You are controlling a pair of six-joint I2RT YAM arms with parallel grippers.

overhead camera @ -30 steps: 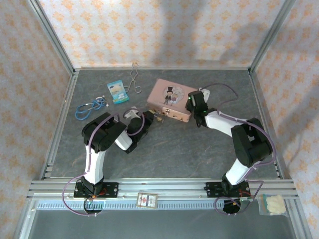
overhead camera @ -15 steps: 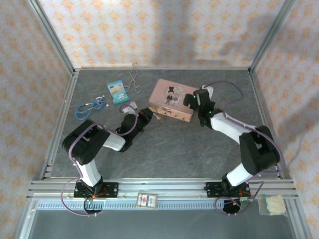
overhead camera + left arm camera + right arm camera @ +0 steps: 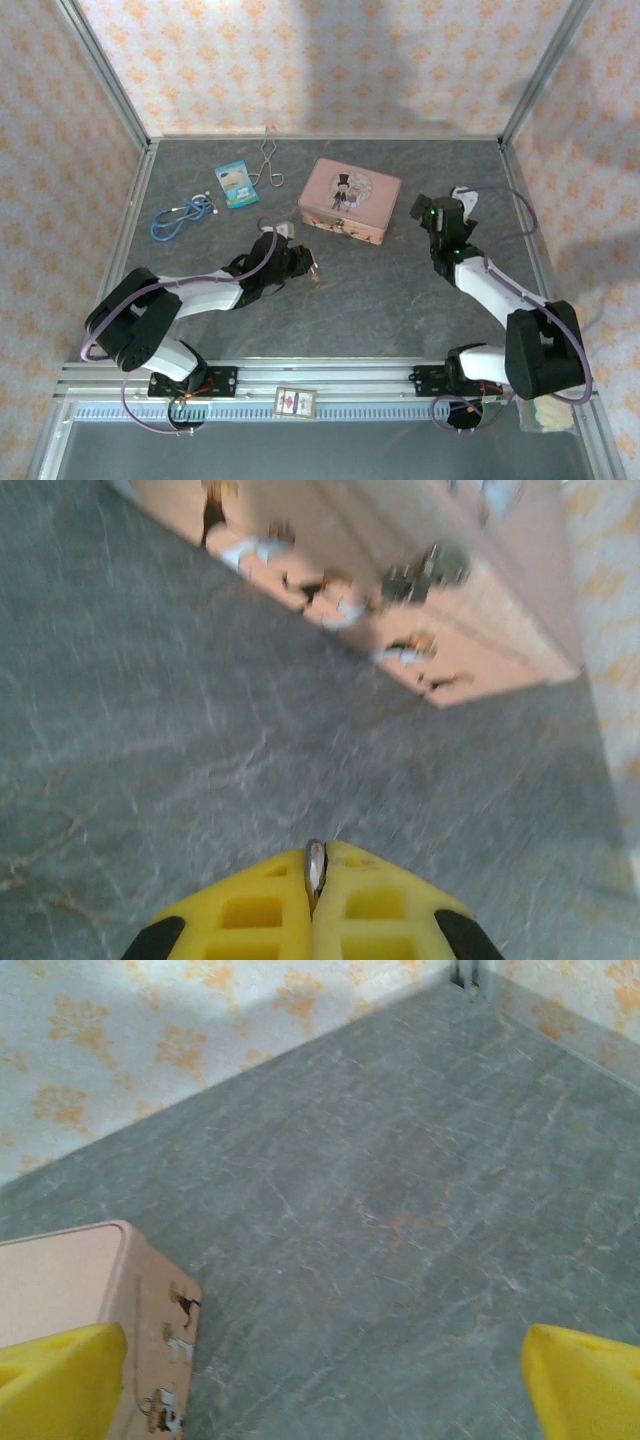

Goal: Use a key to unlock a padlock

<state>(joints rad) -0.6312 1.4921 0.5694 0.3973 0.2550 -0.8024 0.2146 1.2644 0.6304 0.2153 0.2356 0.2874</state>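
Two grippers in play: my left gripper (image 3: pixel 304 267) is clamped tight on a thin silvery metal sliver (image 3: pixel 315 865), key or shackle, I can't tell. The tiny brass-gold padlock (image 3: pixel 314 273) sits at its tip, near the pink rectangular tin (image 3: pixel 350 200) but apart. My right gripper (image 3: pixel 320 1380) gapes wide over the grey worktop (image 3: pixel 380 290), beside the tin's corner.

The left arm (image 3: pixel 200 295) stretches low, left fingers (image 3: pixel 250 915) pressed together; the right fingers (image 3: pixel 585 1380) stand spread wide.

The left gripper (image 3: pixel 314 880) pinches a thin silver piece of metal (image 3: pixel 315 859) tight between its yellow fingers (image 3: pixel 250 912). Farther off, a blurry pink tin (image 3: pixel 440 600) sits on the gray table (image 3: pixel 150 740).
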